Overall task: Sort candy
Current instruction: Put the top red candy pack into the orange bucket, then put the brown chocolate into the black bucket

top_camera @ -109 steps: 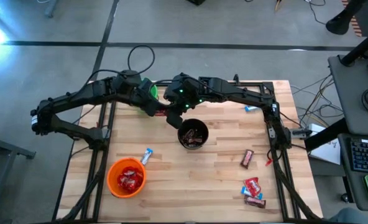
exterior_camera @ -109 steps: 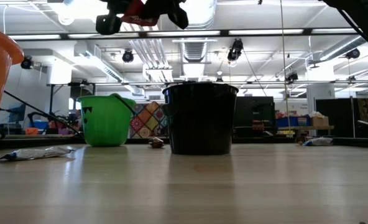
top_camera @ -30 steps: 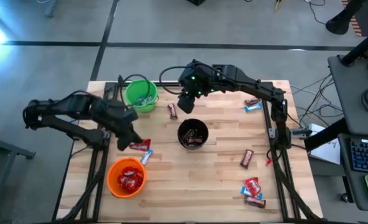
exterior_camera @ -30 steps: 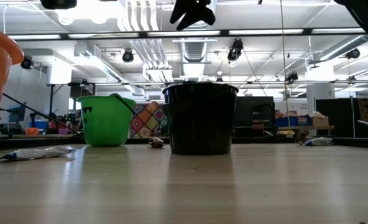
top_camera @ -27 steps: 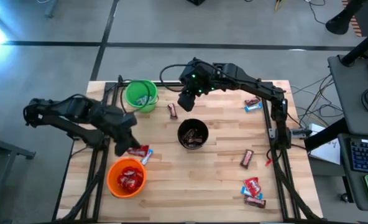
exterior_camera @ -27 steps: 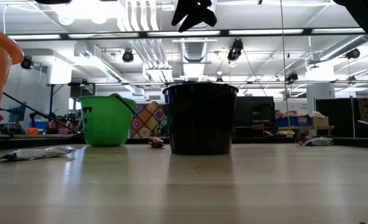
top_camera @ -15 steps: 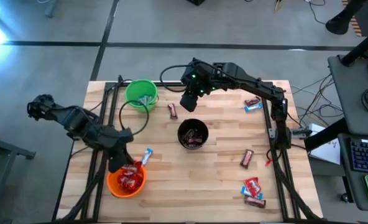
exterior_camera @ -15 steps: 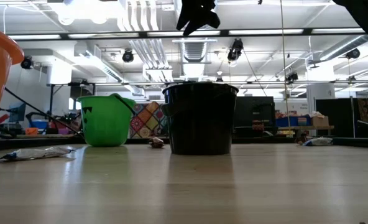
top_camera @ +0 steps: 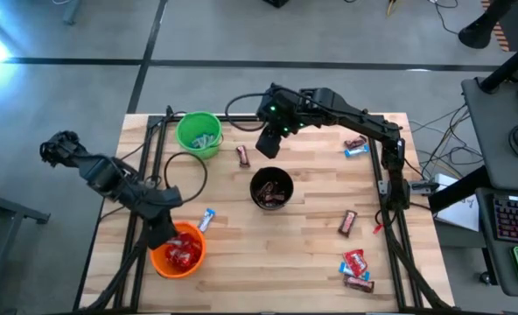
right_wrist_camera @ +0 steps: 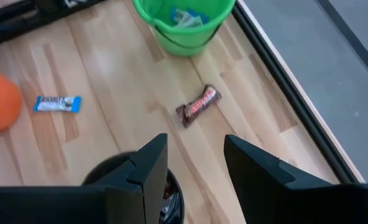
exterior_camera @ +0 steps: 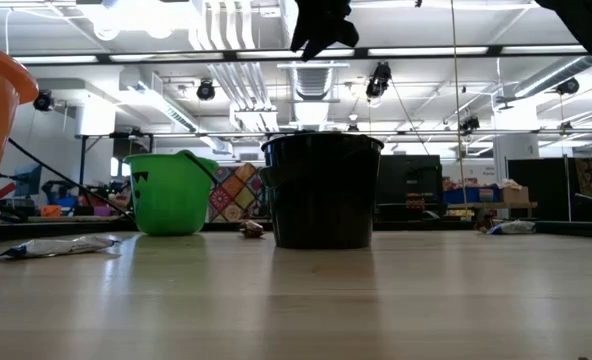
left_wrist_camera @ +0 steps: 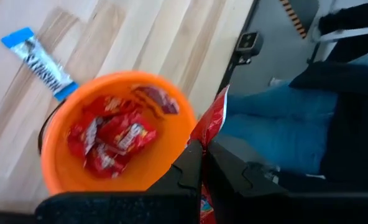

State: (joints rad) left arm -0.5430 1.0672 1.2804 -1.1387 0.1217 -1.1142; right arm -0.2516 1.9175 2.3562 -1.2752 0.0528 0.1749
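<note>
Table (top_camera: 311, 262): light wood, three cups on it. Black cup (top_camera: 270, 189) centre, brown bars inside. Orange cup (top_camera: 178, 249) front-left, red bars inside. Green cup (top_camera: 198, 134) back-left, blue bars inside.

Left gripper (left_wrist_camera: 202, 163) at orange cup's rim, fingers clamped on red bar (left_wrist_camera: 211, 123).

Right gripper (right_wrist_camera: 193, 162) above black cup, fingers apart, nothing held.

Loose candy: brown bar (top_camera: 241, 156) between green and black cups; blue bar (top_camera: 207, 219) beside orange cup; more at right (top_camera: 355, 267).

A pale wooden tabletop (top_camera: 303, 236) stands on a grey concrete floor (top_camera: 84, 35). Long ceiling lights (exterior_camera: 426, 52) glow overhead. A desk with a keyboard (top_camera: 513, 217) sits right.
</note>
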